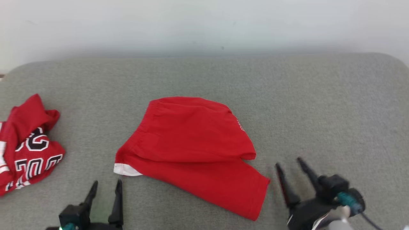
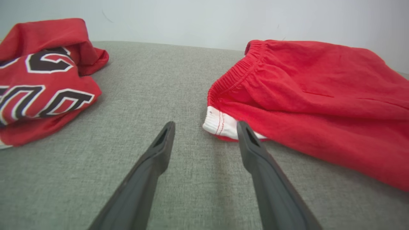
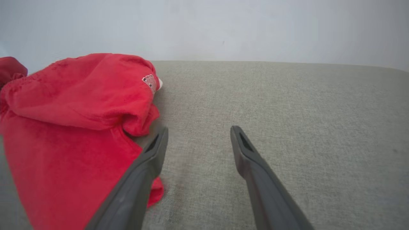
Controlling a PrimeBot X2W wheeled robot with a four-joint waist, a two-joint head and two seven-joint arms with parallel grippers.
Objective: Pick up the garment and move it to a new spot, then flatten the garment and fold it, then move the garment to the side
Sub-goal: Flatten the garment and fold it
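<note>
The garment is a pair of red shorts lying folded over on the grey padded surface, with an elastic waistband and a white inner corner at its near left. My left gripper stands open just in front of that white corner, with nothing between its fingers; in the left wrist view one finger overlaps the corner's edge. My right gripper is open to the right of the shorts' lower hem, and it holds nothing.
A second red garment with black and white lettering lies crumpled at the far left. The grey surface stretches bare to the right and behind the shorts. A pale wall runs along the back.
</note>
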